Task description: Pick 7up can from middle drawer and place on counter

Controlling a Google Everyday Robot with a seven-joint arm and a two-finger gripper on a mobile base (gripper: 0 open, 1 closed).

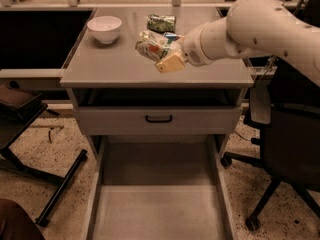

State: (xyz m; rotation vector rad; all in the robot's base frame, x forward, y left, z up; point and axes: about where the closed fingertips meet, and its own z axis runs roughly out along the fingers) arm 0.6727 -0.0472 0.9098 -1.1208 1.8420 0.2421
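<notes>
While over counter [102,66], end effector [165,57] clasps 7up can [150,45].

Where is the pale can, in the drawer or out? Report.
Out: the gripper holds the pale can tilted above the counter; the drawer is bare.

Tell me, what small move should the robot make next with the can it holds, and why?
Probably lower the gripper until the 7up can rests on the counter: the jaws hold it tilted over bare counter beside the bowl, and the middle drawer is empty.
</notes>
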